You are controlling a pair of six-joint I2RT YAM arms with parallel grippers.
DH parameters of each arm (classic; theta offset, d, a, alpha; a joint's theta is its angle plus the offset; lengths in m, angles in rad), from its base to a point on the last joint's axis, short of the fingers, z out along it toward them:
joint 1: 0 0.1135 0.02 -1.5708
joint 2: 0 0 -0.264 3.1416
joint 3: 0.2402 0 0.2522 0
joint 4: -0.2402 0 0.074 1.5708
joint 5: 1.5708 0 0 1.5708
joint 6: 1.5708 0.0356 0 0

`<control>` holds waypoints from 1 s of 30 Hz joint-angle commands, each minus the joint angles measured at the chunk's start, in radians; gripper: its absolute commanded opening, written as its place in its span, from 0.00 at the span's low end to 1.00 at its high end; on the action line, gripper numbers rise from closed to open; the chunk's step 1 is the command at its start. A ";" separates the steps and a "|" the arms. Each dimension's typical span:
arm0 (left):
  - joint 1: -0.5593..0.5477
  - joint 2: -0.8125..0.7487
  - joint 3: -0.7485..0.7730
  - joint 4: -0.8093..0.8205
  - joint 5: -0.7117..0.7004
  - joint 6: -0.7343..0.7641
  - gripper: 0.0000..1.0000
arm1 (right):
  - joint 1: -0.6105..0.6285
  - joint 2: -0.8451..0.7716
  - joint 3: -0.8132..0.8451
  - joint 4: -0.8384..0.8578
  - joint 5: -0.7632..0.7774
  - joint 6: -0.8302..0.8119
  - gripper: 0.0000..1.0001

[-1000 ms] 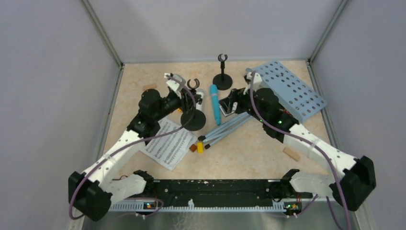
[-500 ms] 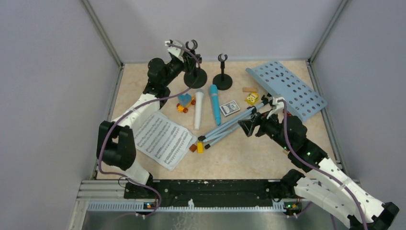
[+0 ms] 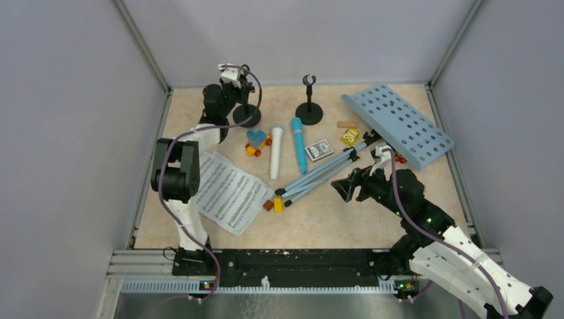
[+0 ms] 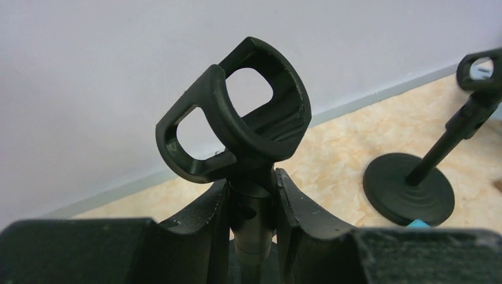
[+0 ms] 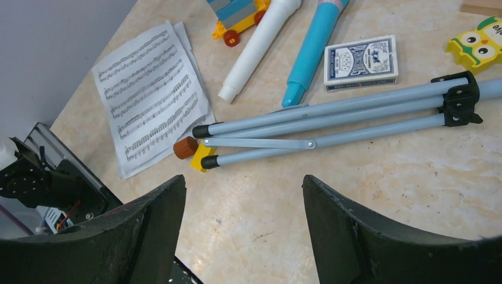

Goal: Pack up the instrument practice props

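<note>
Sheet-music pages (image 3: 226,193) lie nearest the arm bases on the left side, flat on the table and untouched. Across from them on the right, the right gripper (image 3: 346,187) hovers well above the table with its fingers spread apart and nothing between them.

Just beyond it, toward the left, lie the tripod legs (image 3: 320,171) of the music rack. They are folded together, with their long axis running from the capped feet at the near left up to the hub at the far right, where the perforated plate (image 3: 399,126) tilts toward the right wall. In the right wrist view the legs cross from side to side ahead of the fingers. The gap therefore lines up along the tubes rather than across them, and pinching them would probably call for about a quarter turn of the wrist. The right arm is clearly the nearer of the 2.

Farther on, the white microphone (image 3: 275,154) and blue microphone (image 3: 298,145) lie side by side, pointing away from the bases.

At the far left, near the back wall, the left gripper (image 4: 251,216) is clamped on the stem of 1 black holder (image 4: 237,124). The second holder (image 3: 309,109) stands upright to its right, apart.
</note>
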 commanded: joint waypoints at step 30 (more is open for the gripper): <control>-0.005 -0.437 -0.223 -0.483 -0.367 -0.251 0.99 | -0.001 0.106 0.190 -0.403 0.174 0.159 0.72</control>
